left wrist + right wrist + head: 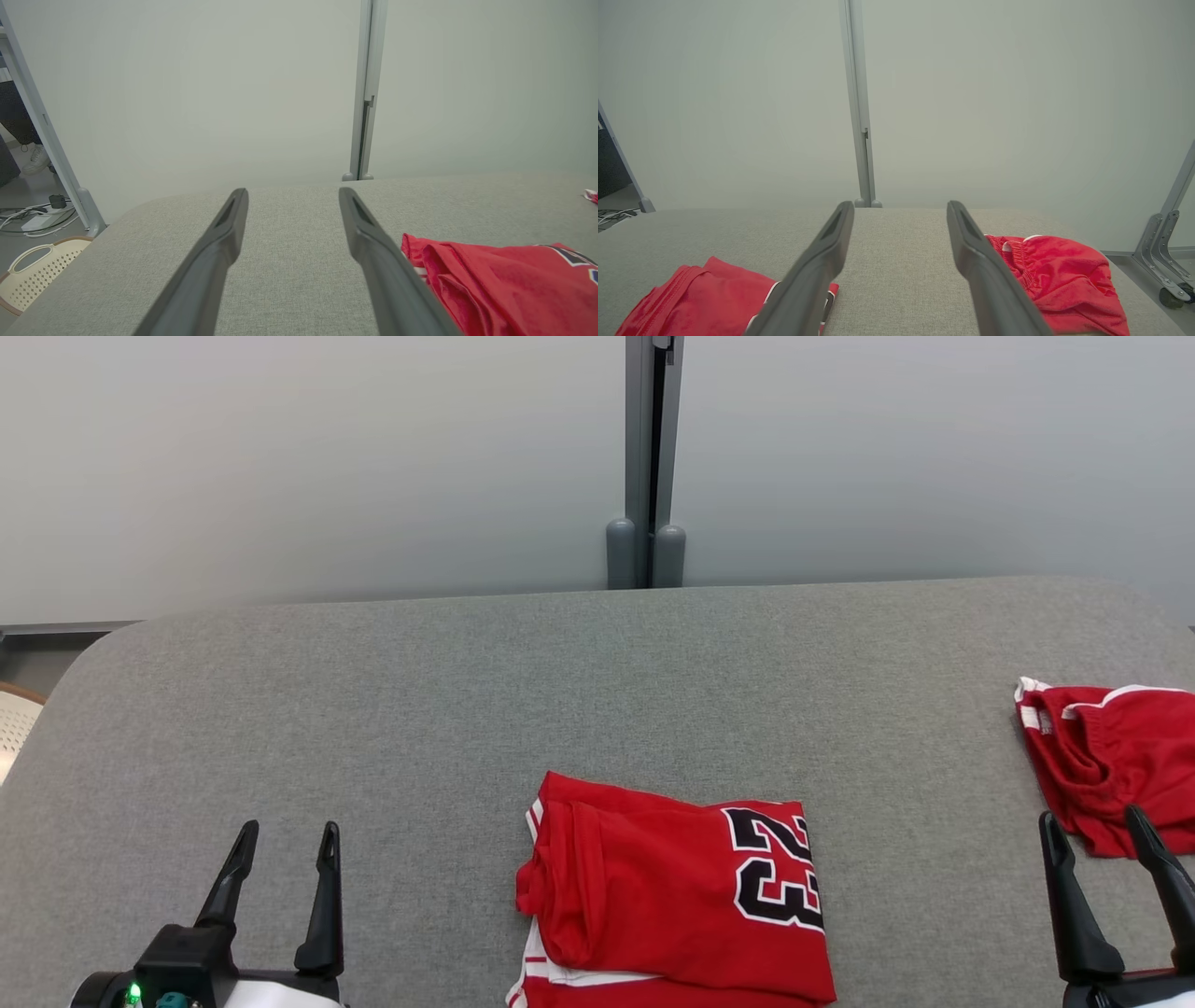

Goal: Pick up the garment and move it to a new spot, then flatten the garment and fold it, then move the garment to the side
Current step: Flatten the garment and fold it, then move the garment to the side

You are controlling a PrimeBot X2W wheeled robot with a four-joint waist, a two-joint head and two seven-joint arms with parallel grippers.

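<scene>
Both my left hand (289, 828) and right hand (1090, 817) sit spread, empty, flanking the folded red jersey (672, 887) on the surface (420, 709); it looks soft and slippery, so I'd pinch its thick left fold.

A desk (373, 709) covered in grey woven fabric, with rounded far corners, spreads out in front of me. Two things lie on it. A red jersey (653, 905) lies folded into a rough rectangle at the near edge, centre, with a black number 23 edged in white facing up on its right side. Well apart, at my far right, a second red garment (1111, 756) with white trim lies loosely bunched.
</scene>
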